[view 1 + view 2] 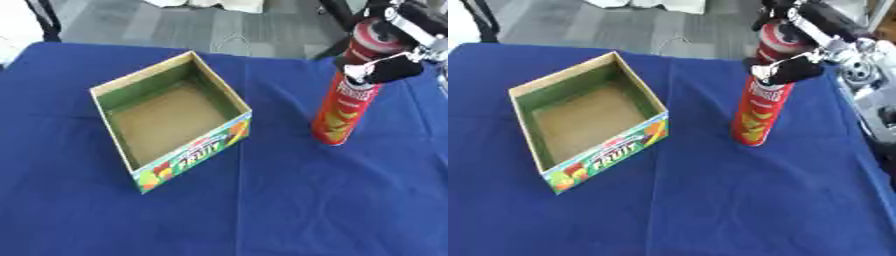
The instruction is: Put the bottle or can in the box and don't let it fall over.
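Gripping the can (760,107) near its top, the right hand (794,69) enters from the upper right corner, with its thumb and fingers curled round the upper part of the tube. The high grip leaves the lower body of the can clear, which should ease lowering it past the box walls. It probably also lets the can pivot at its base, so a tilt is the main risk.

The can is a tall red snack tube. It stands upright, or close to it, on the blue tablecloth (710,200), to the right of the box (588,122) and apart from it. Whether its base rests fully on the cloth or is just lifted cannot be determined.

The box is an open-topped carton with green inner walls, a plain brown floor and a fruit print on its near side. It is set at an angle to the table edge. It holds nothing.

The task is at the grasp stage: the can is not yet in the box. The next move calls for a lift, a leftward transfer and a vertical descent.

The left hand appears in neither view.
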{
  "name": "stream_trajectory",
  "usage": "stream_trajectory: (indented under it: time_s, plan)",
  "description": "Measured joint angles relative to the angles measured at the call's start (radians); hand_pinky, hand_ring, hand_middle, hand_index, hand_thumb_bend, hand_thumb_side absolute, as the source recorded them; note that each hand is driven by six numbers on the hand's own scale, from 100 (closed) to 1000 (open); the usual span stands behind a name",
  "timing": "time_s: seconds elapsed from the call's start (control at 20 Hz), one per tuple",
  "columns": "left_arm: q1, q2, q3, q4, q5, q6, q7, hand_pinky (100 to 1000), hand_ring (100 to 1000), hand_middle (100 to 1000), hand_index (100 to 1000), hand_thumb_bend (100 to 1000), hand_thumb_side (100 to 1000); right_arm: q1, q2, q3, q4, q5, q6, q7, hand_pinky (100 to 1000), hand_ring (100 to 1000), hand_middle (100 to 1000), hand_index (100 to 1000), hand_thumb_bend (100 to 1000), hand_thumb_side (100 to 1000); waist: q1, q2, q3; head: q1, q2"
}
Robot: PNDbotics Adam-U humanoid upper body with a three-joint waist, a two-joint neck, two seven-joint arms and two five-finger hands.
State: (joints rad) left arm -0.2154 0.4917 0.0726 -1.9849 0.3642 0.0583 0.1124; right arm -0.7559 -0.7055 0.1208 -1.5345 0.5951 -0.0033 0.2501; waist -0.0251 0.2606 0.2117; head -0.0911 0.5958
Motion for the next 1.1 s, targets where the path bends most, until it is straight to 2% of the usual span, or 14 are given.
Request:
stream_trajectory:
  time_s: [0.1,0.3,0.5,0.75,1.1]
  plan:
    - [0.000,0.000,0.000,0.000,0.001,0.000,0.000,481,583,633,736,195,861,0.000,0.002,0.007,0.006,0.004,-0.006,-0.032,100,100,100,152,100,100,0.000,0.000,0.000,0.000,0.000]
    - [0.000,0.000,0.000,0.000,0.002,0.000,0.000,482,582,631,735,195,860,-0.001,0.003,0.017,0.028,0.008,-0.020,-0.094,100,100,100,125,100,100,-0.002,0.000,0.002,0.000,0.000]
    - [0.000,0.000,0.000,0.000,0.004,0.000,-0.001,483,581,631,735,195,860,-0.009,0.003,0.023,0.043,0.015,-0.034,-0.117,100,100,100,126,114,100,-0.002,0.000,0.002,0.000,0.000]
    - [0.000,0.000,0.000,0.000,0.005,0.001,-0.001,485,580,630,735,195,859,-0.020,0.003,0.022,0.045,-0.004,-0.017,-0.079,100,100,100,136,100,100,-0.002,-0.001,-0.001,0.000,0.001]
    - [0.003,0.000,0.000,0.000,0.005,0.002,-0.002,486,580,631,734,194,857,-0.047,-0.006,0.011,0.011,-0.094,0.050,-0.002,100,100,100,136,100,100,-0.001,-0.004,-0.006,0.002,0.009]
